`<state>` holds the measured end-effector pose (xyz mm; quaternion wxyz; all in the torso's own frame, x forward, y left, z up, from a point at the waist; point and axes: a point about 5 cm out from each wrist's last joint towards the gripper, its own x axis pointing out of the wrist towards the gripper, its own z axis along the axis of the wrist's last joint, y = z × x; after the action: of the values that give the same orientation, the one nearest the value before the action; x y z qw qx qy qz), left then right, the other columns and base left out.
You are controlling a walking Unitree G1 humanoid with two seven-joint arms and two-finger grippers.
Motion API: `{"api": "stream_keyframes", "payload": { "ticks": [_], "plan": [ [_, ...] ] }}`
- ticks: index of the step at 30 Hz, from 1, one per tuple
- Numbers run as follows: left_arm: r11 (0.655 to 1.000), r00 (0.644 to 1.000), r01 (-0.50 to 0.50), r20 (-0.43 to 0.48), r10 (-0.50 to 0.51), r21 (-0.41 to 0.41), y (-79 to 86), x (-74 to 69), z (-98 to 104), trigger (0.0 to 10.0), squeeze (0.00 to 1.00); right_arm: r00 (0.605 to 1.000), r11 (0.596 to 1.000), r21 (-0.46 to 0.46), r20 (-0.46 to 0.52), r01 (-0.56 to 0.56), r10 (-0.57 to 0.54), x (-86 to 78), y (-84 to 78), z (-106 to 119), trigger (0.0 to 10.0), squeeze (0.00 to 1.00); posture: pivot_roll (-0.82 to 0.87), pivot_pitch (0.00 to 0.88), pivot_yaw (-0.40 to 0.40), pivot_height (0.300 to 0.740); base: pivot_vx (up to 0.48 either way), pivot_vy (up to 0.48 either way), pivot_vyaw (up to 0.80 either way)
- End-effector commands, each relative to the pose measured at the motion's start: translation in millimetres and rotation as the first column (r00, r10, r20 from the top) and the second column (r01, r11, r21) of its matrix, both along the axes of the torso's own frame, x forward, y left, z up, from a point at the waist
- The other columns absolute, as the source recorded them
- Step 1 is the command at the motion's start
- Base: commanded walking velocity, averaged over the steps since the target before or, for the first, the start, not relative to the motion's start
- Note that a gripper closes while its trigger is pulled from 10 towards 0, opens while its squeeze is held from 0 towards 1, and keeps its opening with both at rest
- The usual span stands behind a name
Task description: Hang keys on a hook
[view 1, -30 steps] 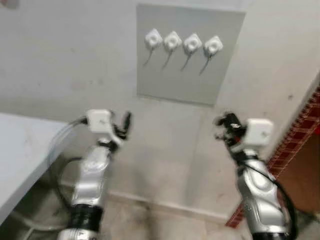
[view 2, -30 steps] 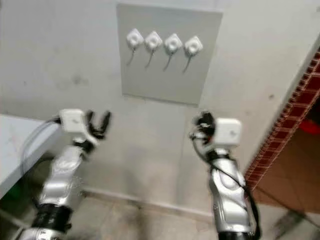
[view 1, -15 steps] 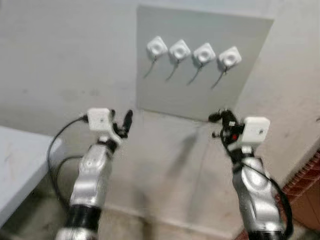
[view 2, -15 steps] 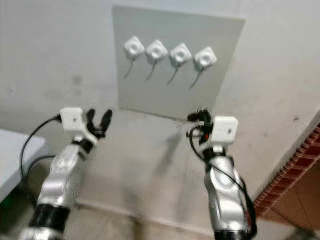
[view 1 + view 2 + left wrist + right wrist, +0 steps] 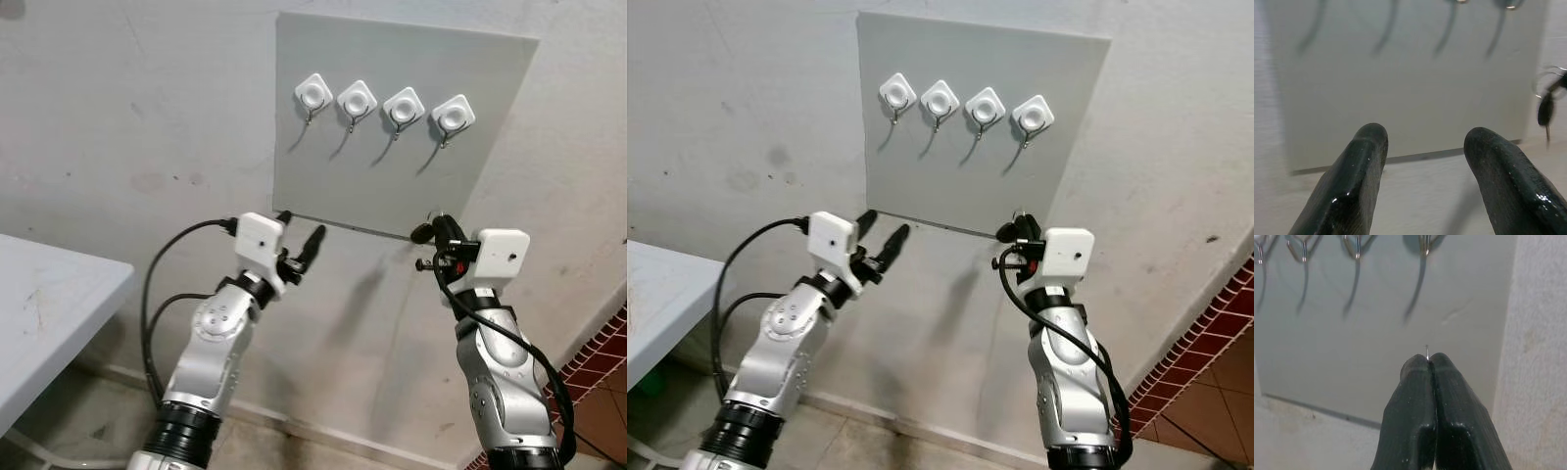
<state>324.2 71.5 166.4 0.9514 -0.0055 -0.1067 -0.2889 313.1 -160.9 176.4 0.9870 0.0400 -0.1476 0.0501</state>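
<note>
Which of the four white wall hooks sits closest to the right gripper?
The rightmost white square hook on the grey panel; it hangs almost directly above the right gripper, while the other three sit further left.

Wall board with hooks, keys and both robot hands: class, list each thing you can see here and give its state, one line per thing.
Grey square wall board: fixed flat on the wall.
Four white square hooks: in a row, all empty.
Dark keys on a thin wire ring: pinched in the right hand, below the hooks, not yet hung.
Right hand: shut on the key ring.
Left hand: open, empty, raised before the board's lower edge.
White table: bare.
</note>
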Motion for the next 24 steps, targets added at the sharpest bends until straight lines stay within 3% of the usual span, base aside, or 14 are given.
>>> {"api": "stream_keyframes", "payload": {
  "ticks": [1,6,16,24],
  "plan": [
    [1.0,0.999,0.026,0.036,-0.027,0.005,-4.4,0.7,12,10.0,0.0,0.999,1.0,0.012,0.041,-0.004,0.004,2.7,-2.6,11,10.0,0.0,-0.04,0.0,-0.039,0.74,0.0,0.0,0.0],
    [0.997,0.993,0.079,0.082,-0.08,0.005,-14.2,0.8,28,10.0,0.0,0.992,0.998,0.013,0.112,-0.057,0.055,10.7,-2.4,34,10.0,0.0,-0.04,0.0,-0.042,0.74,0.0,0.0,0.0],
    [0.994,0.987,0.106,0.12,-0.104,-0.012,-16.9,1.1,45,10.0,0.0,0.978,0.988,0.015,0.146,-0.152,0.149,20.1,2.4,49,10.0,0.0,-0.03,0.0,-0.049,0.74,0.0,0.0,0.0],
    [0.994,0.983,0.11,0.145,-0.109,0.0,-16.9,1.0,54,10.0,0.0,0.972,0.989,0.02,0.184,-0.15,0.144,27.1,-1.2,61,10.0,0.0,-0.02,0.0,-0.051,0.74,0.0,0.0,0.0]
  ]
}}
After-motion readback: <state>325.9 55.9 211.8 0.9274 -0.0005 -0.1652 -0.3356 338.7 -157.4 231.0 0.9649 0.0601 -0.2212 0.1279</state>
